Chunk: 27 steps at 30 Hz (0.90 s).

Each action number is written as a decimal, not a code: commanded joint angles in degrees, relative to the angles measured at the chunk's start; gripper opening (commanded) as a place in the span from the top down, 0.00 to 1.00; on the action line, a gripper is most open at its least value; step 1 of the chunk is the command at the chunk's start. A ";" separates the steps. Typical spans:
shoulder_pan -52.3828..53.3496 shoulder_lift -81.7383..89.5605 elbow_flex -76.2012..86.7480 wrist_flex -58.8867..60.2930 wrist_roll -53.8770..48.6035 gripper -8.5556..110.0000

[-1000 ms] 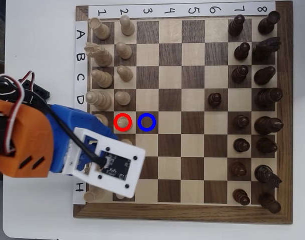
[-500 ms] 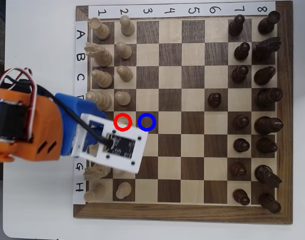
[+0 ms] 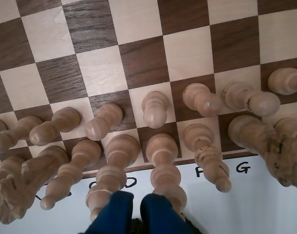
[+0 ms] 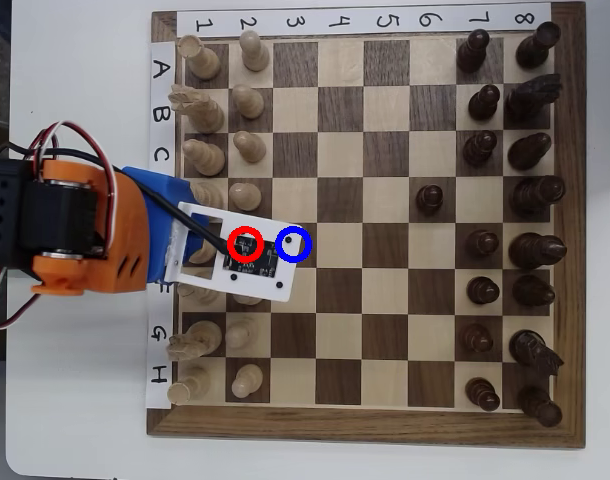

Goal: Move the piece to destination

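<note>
In the wrist view the piece point(image 3: 155, 108), a pale cream pawn with a round head, stands in the middle of the pawn row, straight ahead of my gripper point(image 3: 137, 210). The two blue fingertips point(image 3: 114, 214) sit close together at the bottom edge with nothing between them, well short of the pawn. Just beyond the pawn lies the dark destination square point(image 3: 144, 62). From overhead, the white camera plate point(image 4: 235, 258) hides the pawn under the red ring. It also overlaps one edge of the blue-ringed destination point(image 4: 307, 258).
Tall pale back-row pieces point(image 3: 163, 165) crowd between my fingers and the pawn, and neighbouring pawns point(image 3: 201, 97) stand close on both sides. Dark pieces point(image 4: 483, 243) line the board's right side, with one advanced dark pawn point(image 4: 430, 198). The orange arm point(image 4: 85, 235) reaches in from the left.
The arm has swung up the overhead picture from the G and H rows to the E row. Its camera plate now covers the pawn under the red ring.
</note>
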 commanded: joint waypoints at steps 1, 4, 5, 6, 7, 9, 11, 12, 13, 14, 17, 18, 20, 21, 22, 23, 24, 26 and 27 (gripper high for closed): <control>-1.58 -0.18 0.44 -4.13 4.39 0.90; -1.85 -1.41 0.44 -5.98 5.54 0.90; -1.85 -1.76 0.53 -6.68 5.89 0.90; -1.85 -2.02 0.62 -7.47 6.15 0.90; -1.76 -2.20 0.97 -8.26 6.42 0.90; -1.49 -2.46 1.58 -9.84 6.50 0.89; -1.14 -2.64 2.46 -11.25 6.50 0.89; -1.14 -2.81 2.90 -11.69 6.33 0.89; -1.05 -2.99 3.25 -12.13 6.15 0.89; -0.88 -3.25 3.43 -12.48 6.15 0.89; -0.26 -3.96 4.04 -13.89 6.33 0.88; 0.00 -4.22 4.04 -14.15 6.42 0.87; 0.26 -4.57 4.31 -14.77 6.50 0.86; 0.35 -4.66 4.39 -14.94 6.50 0.85; 0.35 -4.75 4.39 -15.29 6.33 0.84; 0.44 -4.83 4.48 -15.56 6.15 0.83; 0.53 -4.83 4.48 -15.91 6.15 0.82; 0.79 -5.01 4.48 -16.17 6.33 0.81; 0.79 -5.19 4.57 -16.26 6.33 0.80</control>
